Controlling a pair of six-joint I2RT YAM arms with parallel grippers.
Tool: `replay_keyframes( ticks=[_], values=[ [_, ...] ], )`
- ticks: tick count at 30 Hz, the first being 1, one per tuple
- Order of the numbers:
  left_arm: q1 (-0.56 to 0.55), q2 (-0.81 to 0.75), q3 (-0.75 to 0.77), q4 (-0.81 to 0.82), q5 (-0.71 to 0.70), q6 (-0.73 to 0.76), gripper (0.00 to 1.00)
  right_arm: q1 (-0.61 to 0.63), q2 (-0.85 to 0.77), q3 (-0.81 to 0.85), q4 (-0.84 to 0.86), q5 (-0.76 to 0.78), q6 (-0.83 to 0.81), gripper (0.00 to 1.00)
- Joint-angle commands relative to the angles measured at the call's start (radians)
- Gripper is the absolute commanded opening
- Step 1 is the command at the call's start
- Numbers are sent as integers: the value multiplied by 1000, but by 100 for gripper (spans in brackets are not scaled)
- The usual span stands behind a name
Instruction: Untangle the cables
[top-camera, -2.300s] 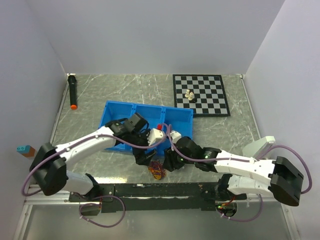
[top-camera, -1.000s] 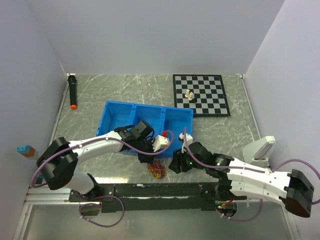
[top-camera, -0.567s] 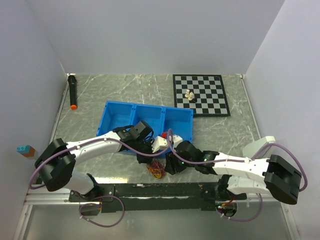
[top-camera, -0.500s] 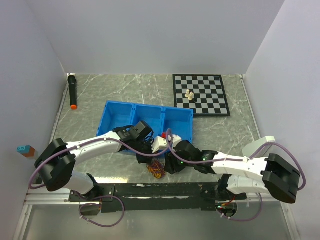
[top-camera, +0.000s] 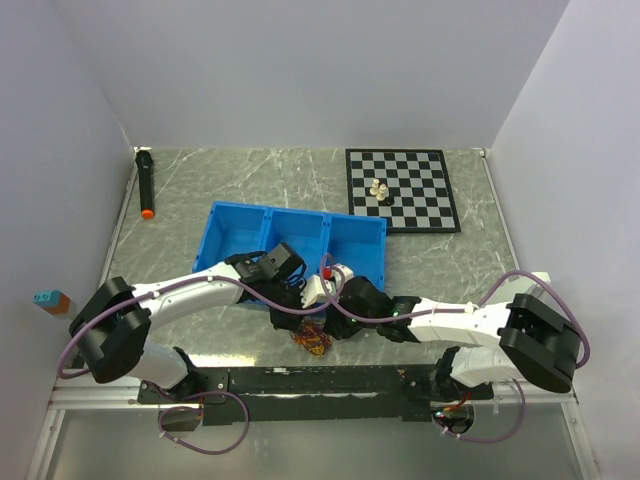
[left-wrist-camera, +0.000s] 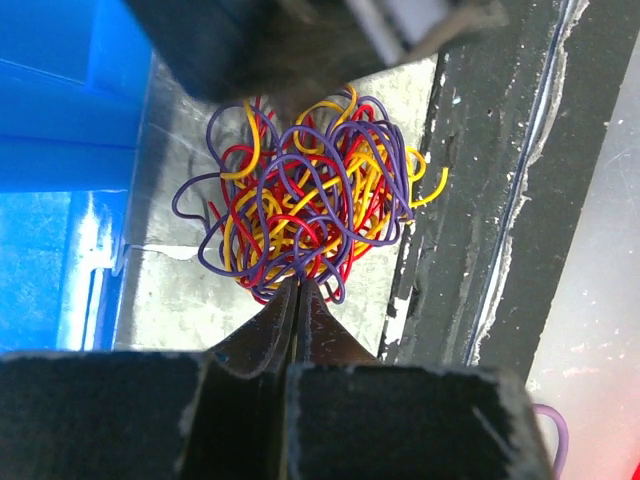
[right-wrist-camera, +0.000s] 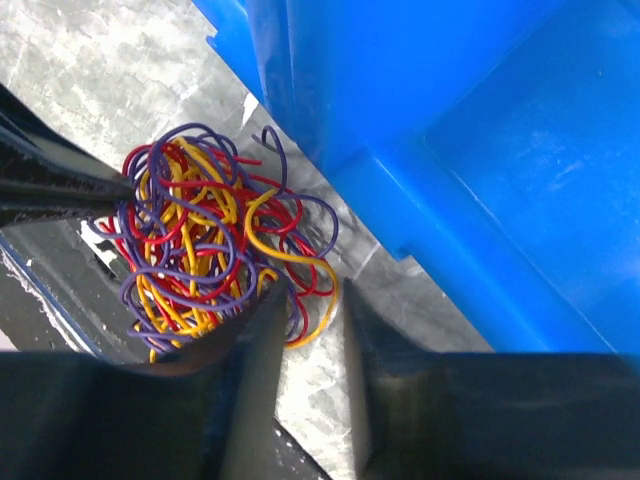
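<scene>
The cables (top-camera: 312, 340) are one small tangle of red, yellow and purple wire on the grey table, just in front of the blue bin (top-camera: 232, 222). In the left wrist view the cables (left-wrist-camera: 305, 190) sit beyond my left gripper (left-wrist-camera: 298, 285), whose jaws are pressed together on strands at the tangle's near edge. In the right wrist view my right gripper (right-wrist-camera: 312, 300) stands open at the opposite side of the cables (right-wrist-camera: 205, 240). A yellow and a red loop lie between its fingertips (right-wrist-camera: 268, 315). From above, my left gripper (top-camera: 290, 318) and right gripper (top-camera: 335, 325) flank the bundle.
The blue bin's corner (right-wrist-camera: 330, 150) is right beside the tangle. A black rail (top-camera: 320, 380) runs along the near table edge just below it. A chessboard with pieces (top-camera: 400, 188) lies at the back right, and a black marker (top-camera: 146, 185) at the back left.
My right arm has lowered its gripper at the tangle's right edge, and its jaws have narrowed. My left gripper has moved down and shut on the strands.
</scene>
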Motion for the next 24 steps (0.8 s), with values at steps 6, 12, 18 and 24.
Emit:
replay_keyframes(
  ticks=[6, 12, 18, 24],
  values=[
    [2, -86, 101, -56, 43, -19, 1, 6, -43, 14, 69, -16, -15, 0],
    [2, -195, 205, -180, 54, -28, 1, 7, -170, -40, -7, 15, 26, 0],
    [2, -281, 240, -321, -27, 71, 1, 23, -321, -80, -144, 72, 60, 0],
    [1, -350, 292, -392, -76, 117, 1, 35, -318, -68, -132, 102, 68, 3]
  ],
)
